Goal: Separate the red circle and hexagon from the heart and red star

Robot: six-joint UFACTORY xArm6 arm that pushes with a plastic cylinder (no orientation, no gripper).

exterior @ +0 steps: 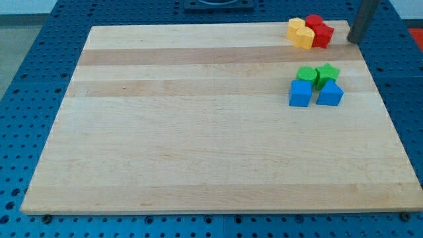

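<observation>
Blue blocks (pixel 315 93) nearest, greens (pixel 317 73) behind. Reds (pixel 319 30) and yellows (pixel 301 32) still clumped top right, shapes unclear. My tip (pixel 352 40) just right of them, touching nothing. Approach step; next, wedge between pairs.
</observation>
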